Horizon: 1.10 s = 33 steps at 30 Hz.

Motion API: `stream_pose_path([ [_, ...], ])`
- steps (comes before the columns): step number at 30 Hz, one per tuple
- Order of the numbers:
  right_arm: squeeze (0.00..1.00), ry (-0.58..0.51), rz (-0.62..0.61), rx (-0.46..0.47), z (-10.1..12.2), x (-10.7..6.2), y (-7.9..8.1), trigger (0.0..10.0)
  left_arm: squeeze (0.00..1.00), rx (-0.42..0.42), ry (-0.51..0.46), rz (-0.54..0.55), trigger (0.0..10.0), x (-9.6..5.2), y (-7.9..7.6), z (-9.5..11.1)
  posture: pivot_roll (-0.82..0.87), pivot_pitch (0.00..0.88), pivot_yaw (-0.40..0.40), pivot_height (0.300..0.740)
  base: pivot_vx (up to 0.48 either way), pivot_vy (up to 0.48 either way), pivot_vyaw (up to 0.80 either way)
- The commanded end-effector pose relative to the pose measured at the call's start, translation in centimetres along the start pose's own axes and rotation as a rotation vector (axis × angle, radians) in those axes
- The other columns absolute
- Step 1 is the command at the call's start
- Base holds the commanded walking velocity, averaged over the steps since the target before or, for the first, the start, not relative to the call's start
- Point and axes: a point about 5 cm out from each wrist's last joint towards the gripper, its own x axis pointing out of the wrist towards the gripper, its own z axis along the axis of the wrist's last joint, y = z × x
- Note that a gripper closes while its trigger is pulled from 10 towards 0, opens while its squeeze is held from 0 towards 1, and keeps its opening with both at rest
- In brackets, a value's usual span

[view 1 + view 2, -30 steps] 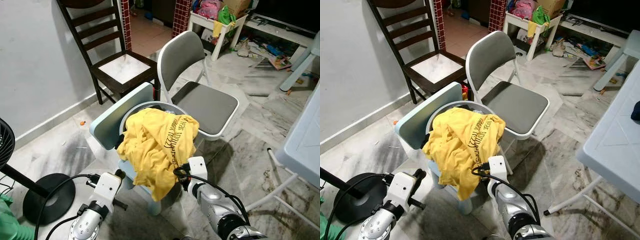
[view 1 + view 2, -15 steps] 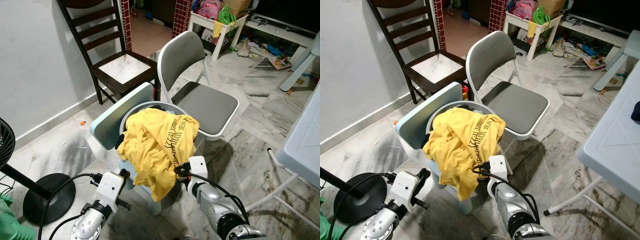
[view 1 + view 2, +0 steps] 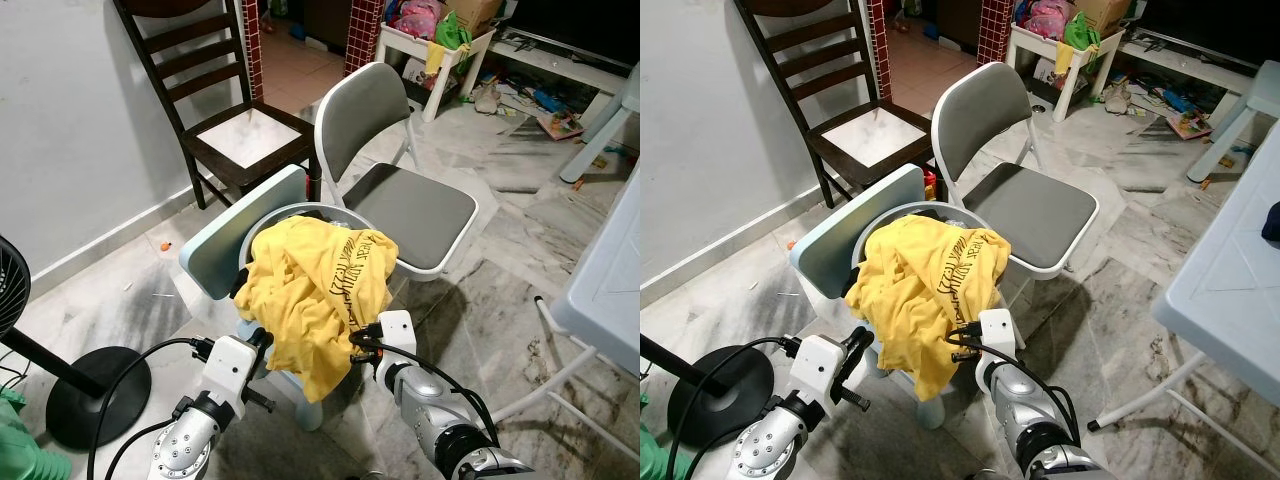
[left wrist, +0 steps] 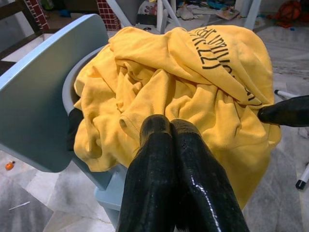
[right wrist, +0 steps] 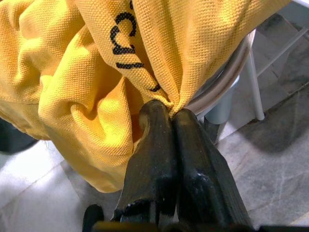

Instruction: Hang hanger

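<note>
A crumpled yellow shirt [image 3: 315,280] with black lettering is heaped over a round grey basket [image 3: 262,222] that stands on a small light blue chair [image 3: 232,238]. My right gripper [image 5: 170,112] is shut on a fold of the shirt at its lower right edge, just outside the basket rim [image 5: 227,77]. My left gripper [image 4: 166,123] is shut, and its tips are just short of the shirt's lower left side. Both arms reach up from below the chair, with the left gripper [image 3: 260,338] and the right gripper [image 3: 358,335] on either side of the hanging cloth.
A grey folding chair [image 3: 410,205] stands right behind the basket, and a dark wooden chair [image 3: 245,135] stands against the wall at the back left. A fan's black base [image 3: 95,395] sits on the floor to my left. A white table [image 3: 610,280] edges in at the right.
My left gripper has moved forward and to the right, up to the shirt's lower left edge. The right gripper has stayed shut on the shirt.
</note>
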Motion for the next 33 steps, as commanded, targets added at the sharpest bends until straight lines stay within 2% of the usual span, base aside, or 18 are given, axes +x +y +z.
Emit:
stream_pose_path([
  [1,0.0,-0.04,-0.006,0.024,1.0,0.1,-0.3,0.0,0.0,0.002,0.011,-0.002,10.0,-0.1,-0.1,-0.2,0.03,0.104,-0.068,0.74,0.0,0.0,0.0],
  [4,0.0,-0.13,0.048,0.069,3.1,0.5,0.8,0.0,0.0,0.004,0.008,0.001,10.0,-0.1,-0.1,-0.2,0.03,0.102,-0.069,0.74,0.0,0.0,0.0],
  [5,0.0,-0.19,0.109,0.095,4.6,0.6,1.8,0.0,0.0,0.005,0.008,0.004,10.0,-0.1,-0.1,-0.3,0.03,0.101,-0.07,0.74,0.0,0.0,0.0],
  [8,0.0,-0.282,0.274,0.133,7.3,0.6,4.7,0.0,0.0,0.006,0.011,0.006,10.0,0.0,-0.1,-0.3,0.02,0.099,-0.072,0.74,0.0,0.0,0.0],
  [11,0.0,-0.321,0.414,0.155,8.8,0.2,7.1,0.0,0.0,0.006,0.012,0.005,10.0,0.1,-0.2,-0.3,0.02,0.097,-0.074,0.74,0.0,0.0,0.0],
  [13,0.0,-0.321,0.481,0.167,9.1,0.0,8.3,0.0,0.0,0.006,0.012,0.005,10.0,0.2,-0.2,-0.4,0.02,0.095,-0.076,0.74,0.0,0.0,0.0],
  [14,0.0,-0.309,0.549,0.16,9.0,-0.3,9.4,0.0,0.0,0.005,0.012,0.006,10.0,0.2,-0.3,-0.4,0.02,0.093,-0.078,0.74,0.0,0.0,0.0],
  [16,0.0,-0.301,0.571,0.15,8.8,-0.4,9.7,0.0,0.0,0.005,0.012,0.006,10.0,0.3,-0.3,-0.4,0.02,0.094,-0.078,0.74,0.0,0.0,0.0],
  [17,0.0,-0.285,0.593,0.116,8.3,-0.4,10.3,0.0,0.0,0.005,0.013,0.007,10.0,0.3,-0.4,-0.4,0.02,0.093,-0.081,0.74,0.0,0.0,0.0],
  [23,0.0,-0.234,0.565,0.04,6.6,-0.5,10.6,0.0,0.0,0.004,0.021,0.009,10.0,0.3,-0.5,-0.5,0.03,0.096,-0.085,0.74,0.0,0.0,0.0],
  [24,0.0,-0.215,0.543,0.017,6.1,-0.5,10.6,2.1,0.0,0.004,0.028,0.01,10.0,0.3,-0.5,-0.7,0.02,0.097,-0.086,0.74,0.0,0.0,0.0],
  [25,0.0,-0.215,0.543,0.017,6.1,-0.5,10.6,2.1,0.0,0.004,0.028,0.01,10.0,0.3,-0.5,-0.7,0.02,0.097,-0.086,0.74,0.0,0.0,0.0],
  [26,0.58,-0.19,0.534,0.005,5.6,-0.5,10.6,10.0,0.0,0.005,0.036,0.009,10.0,0.3,-0.5,-0.9,0.02,0.097,-0.086,0.74,0.0,0.0,0.0],
  [27,0.58,-0.19,0.534,0.005,5.6,-0.5,10.6,10.0,0.0,0.005,0.036,0.009,10.0,0.3,-0.5,-0.9,0.02,0.097,-0.086,0.74,0.0,0.0,0.0],
  [28,1.0,-0.183,0.534,0.004,5.4,-0.5,10.6,10.0,0.0,0.006,0.04,0.009,10.0,0.3,-0.5,-0.9,0.02,0.097,-0.085,0.74,0.0,0.0,0.0],
  [33,1.0,-0.186,0.512,-0.005,5.0,-0.6,10.5,10.0,0.0,0.018,0.065,0.007,10.0,0.4,-0.4,-1.3,0.02,0.095,-0.082,0.74,0.0,0.0,0.0],
])
